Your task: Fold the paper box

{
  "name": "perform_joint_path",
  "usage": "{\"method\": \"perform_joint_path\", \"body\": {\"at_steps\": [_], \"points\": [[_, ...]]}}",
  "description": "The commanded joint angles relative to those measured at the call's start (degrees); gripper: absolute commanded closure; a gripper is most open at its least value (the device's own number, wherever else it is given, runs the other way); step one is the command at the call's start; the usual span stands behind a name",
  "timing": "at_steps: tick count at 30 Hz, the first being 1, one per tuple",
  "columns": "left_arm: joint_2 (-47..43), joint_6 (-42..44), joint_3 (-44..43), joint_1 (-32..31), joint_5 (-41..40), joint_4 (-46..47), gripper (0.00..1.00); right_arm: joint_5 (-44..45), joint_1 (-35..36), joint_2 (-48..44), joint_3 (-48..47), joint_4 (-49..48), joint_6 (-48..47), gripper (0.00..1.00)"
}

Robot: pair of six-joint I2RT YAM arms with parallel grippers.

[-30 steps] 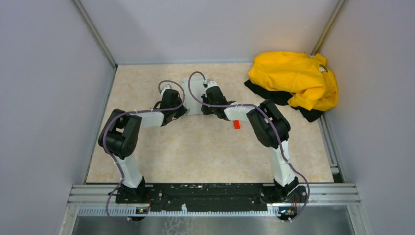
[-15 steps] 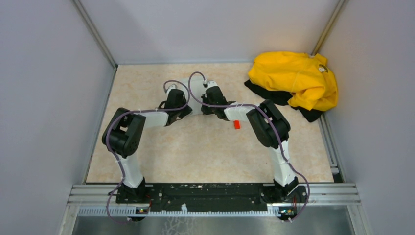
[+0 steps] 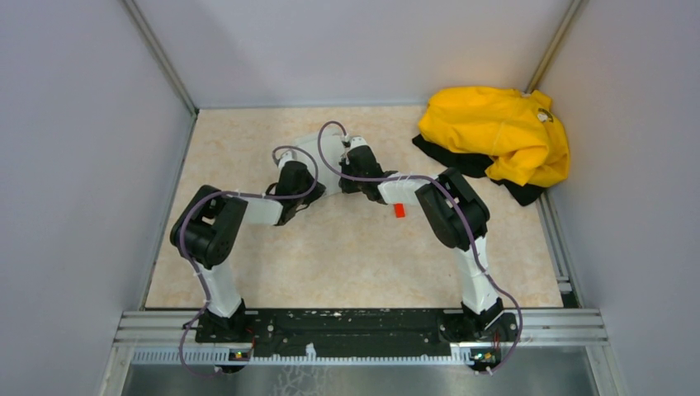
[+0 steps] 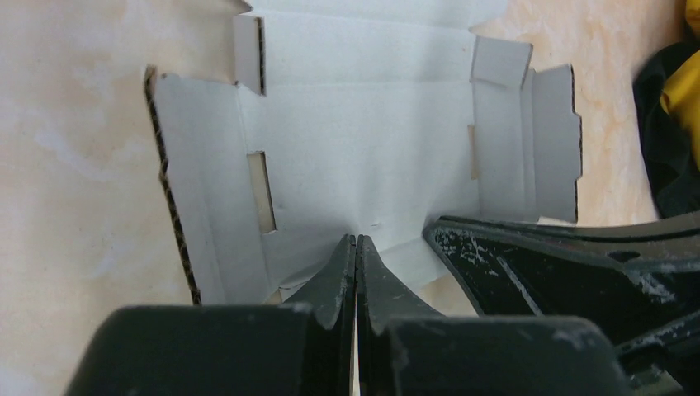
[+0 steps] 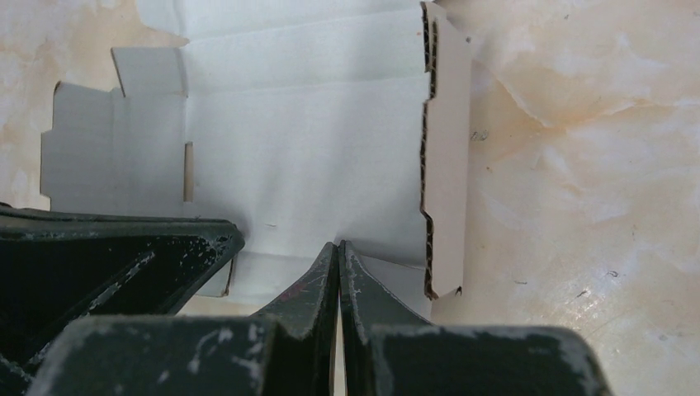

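**Marbled tabletop, a flat sheet of card, two pairs of shut jaws**

Beige marbled table (image 3: 347,256), grey walls (image 3: 82,124) on three sides. That's the top view. The left arm (image 3: 248,208) and the right arm (image 3: 446,210) both bend inward and meet mid-table over the paper box (image 3: 333,157), a pale sheet lying towards the far side. A tiny red block (image 3: 399,210) sits just beside the right forearm. A yellow garment (image 3: 499,136) is heaped in the far right corner, well apart from the arms.

Over to the left wrist. The left gripper (image 4: 356,239) has its jaws pressed tight together with the thin card between them, and its tips are at the near edge of the paper box (image 4: 371,148). The sheet is spread open, and its left flap is tilted up, showing a corrugated edge. Small tabs line the right side.

Right wrist now — the mirror picture. The right gripper (image 5: 337,245) is shut too and holds the card, its tips at the sheet's near edge. The right flap of the paper box (image 5: 305,140) stands up on its corrugated edge. The left gripper's black shell fills the lower-left corner.
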State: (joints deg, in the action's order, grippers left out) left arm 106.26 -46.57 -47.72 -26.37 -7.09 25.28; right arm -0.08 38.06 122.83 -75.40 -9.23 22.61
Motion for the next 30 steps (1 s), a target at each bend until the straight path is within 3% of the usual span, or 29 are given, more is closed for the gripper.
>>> {"method": "perform_joint_path", "body": {"at_steps": [1, 22, 30], "points": [[0.5, 0.5, 5.5, -1.5, 2.5, -4.2, 1.00, 0.3, 0.1, 9.8, 6.7, 22.5, -1.5, 1.00], [2.4, -1.2, 8.4, -6.2, -1.2, -2.2, 1.00, -2.3, 0.1, 10.2, 6.7, 22.2, -0.6, 1.00], [3.6, 0.0, 7.0, -6.2, -2.3, -3.7, 1.00, -2.6, 0.2, 5.0, 8.7, 20.3, -1.4, 1.00]]}}
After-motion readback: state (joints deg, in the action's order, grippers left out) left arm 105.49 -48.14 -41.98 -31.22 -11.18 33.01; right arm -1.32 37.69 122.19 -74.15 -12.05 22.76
